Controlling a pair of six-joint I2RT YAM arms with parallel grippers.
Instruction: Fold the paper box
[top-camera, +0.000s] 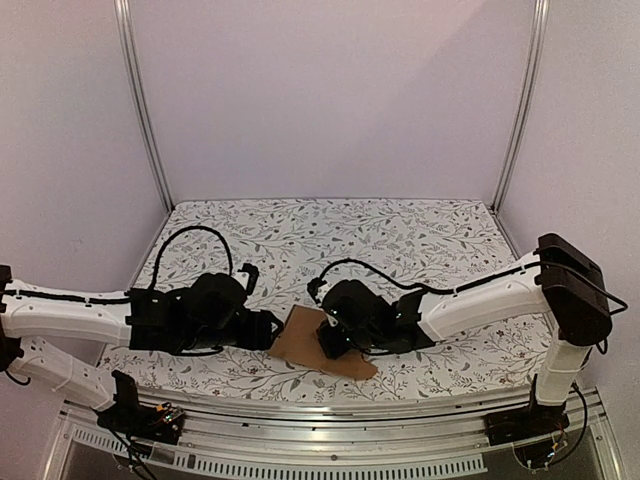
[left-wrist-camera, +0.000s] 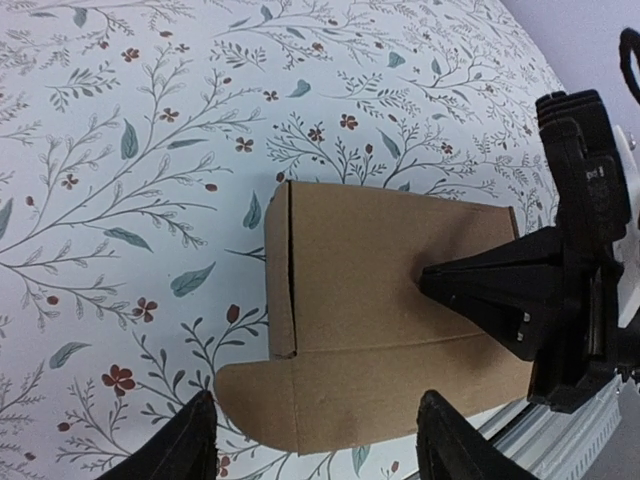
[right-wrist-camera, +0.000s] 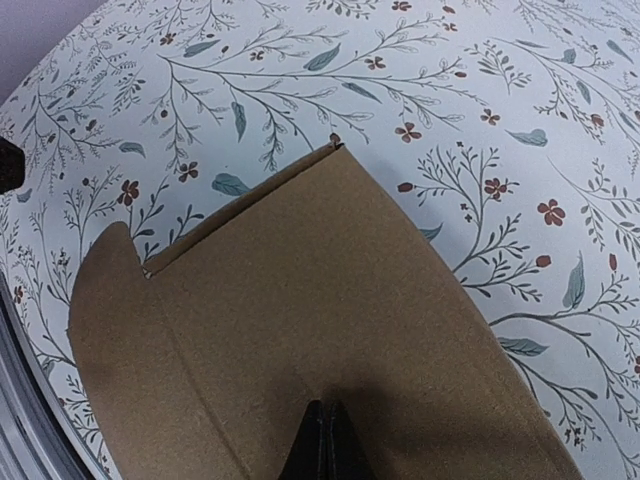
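Observation:
The paper box (top-camera: 300, 335) is a flat brown die-cut cardboard sheet lying on the floral cloth near the table's front edge. In the left wrist view (left-wrist-camera: 380, 280) it shows a narrow folded strip at its left edge and a rounded flap at the near left. My right gripper (top-camera: 330, 345) is shut, and its joined tips (right-wrist-camera: 325, 412) rest on the sheet's top face, which is also seen from the left wrist (left-wrist-camera: 428, 282). My left gripper (top-camera: 272, 330) is open and empty. Its fingers are well above the table, by the sheet's left edge.
The metal front rail (top-camera: 330, 410) runs just below the sheet's near corner. The floral tablecloth (top-camera: 400, 240) stretches back to the pale walls. Upright frame posts (top-camera: 145, 110) stand at both back corners.

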